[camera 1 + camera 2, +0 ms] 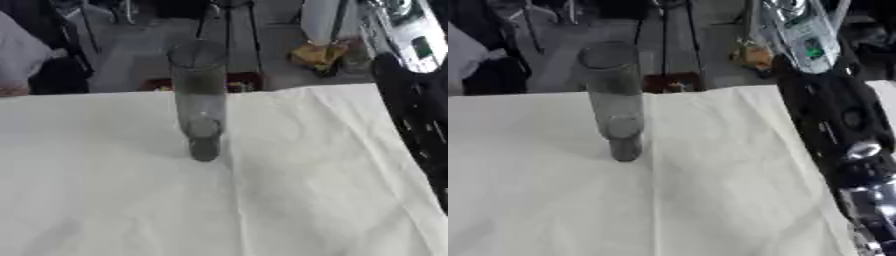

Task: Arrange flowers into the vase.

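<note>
Right eye view showing a tall clear vase (616, 100) standing upright near the middle of the far part of the surface (553, 200), mouth up and unobstructed, probably placed there for an easy reach from either side. Sitting on a white cloth covering the surface, with a fold line running toward the near edge. Holding nothing as yet: no flowers visible inside the vase, nor anywhere on the cloth in either view. Judging from that, arranging not yet begun. Right arm (833, 125) coming in along the right edge, black with silver joints, well apart from the vase and touching nothing of the task. Right hand itself lying outside both views, so cannot tell whether fingers are spread or curled. Left hand likewise not showing anywhere. Dark clutter and stands standing beyond the far edge, off the surface.
</note>
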